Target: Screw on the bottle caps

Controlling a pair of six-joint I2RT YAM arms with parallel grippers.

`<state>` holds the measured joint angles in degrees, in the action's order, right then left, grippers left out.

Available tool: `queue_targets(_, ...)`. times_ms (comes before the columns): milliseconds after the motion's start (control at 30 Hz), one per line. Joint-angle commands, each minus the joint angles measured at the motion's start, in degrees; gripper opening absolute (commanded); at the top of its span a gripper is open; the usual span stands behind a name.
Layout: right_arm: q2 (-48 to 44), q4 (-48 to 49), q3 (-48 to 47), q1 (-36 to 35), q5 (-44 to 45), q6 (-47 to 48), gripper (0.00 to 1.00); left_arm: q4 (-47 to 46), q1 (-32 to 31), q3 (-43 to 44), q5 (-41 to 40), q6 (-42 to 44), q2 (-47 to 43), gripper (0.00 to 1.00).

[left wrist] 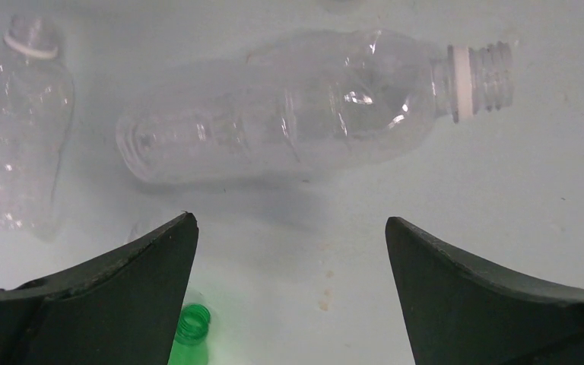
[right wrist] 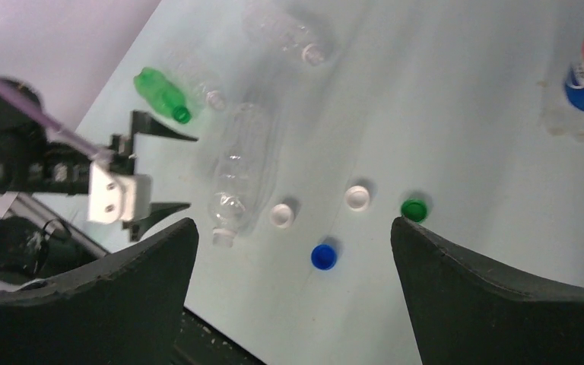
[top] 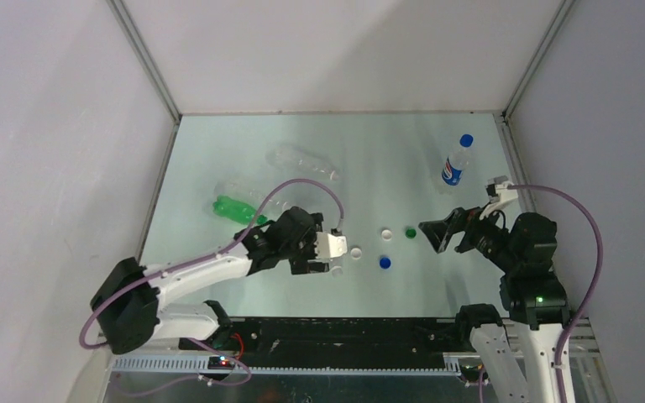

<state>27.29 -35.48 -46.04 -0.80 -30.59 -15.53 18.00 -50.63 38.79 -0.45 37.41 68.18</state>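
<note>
Left jaws gape — clear bottle (left wrist: 274, 114) lies just beyond.

A lab test cell: plain white panel walls (top: 344, 50), aluminium corner struts (top: 144, 59), pale tabletop (top: 369, 159).

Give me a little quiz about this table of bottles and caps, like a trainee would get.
1. True or false: the upright Pepsi bottle already wears a blue cap.
2. How many loose caps lie on the table? A two, B four, C six.
3. What colour is the loose cap nearest the right gripper?
Key: 1 true; 2 B; 3 green.
</note>
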Motion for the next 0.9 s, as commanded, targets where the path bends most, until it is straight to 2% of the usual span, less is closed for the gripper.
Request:
queue_targets(0, -2.0, 0.1, -0.2, -6.4, 2.9, 0.1, 0.99, -0.5, 0.9, 7.2, 3.2, 10.2, 5.9, 1.0)
queue_targets(200, -4.8, -4.1, -0.2, -14.0, 7.9, 2.8, 0.99, 1.8, 0.9, 14.3, 2.9, 14.3, 14.5, 1.0)
queue_targets(500, -6.3, -4.8, -0.6, -13.5, 11.4, 0.5, 0.99, 7.7, 0.9, 22.6, 9.5, 12.8, 24.3, 1.0)
queue_targets(733, -4.1, -3.9, -0.8, -12.8, 11.7, 0.6, 0.99, 6.6, 2.2, 26.2, 11.9, 8.8, 29.9, 0.99)
queue_targets(867, -3.1, -3.7, -0.8, -12.5, 11.4, 0.7, 0.99, 7.3, 3.8, 28.0, 13.7, 6.0, 31.7, 0.93)
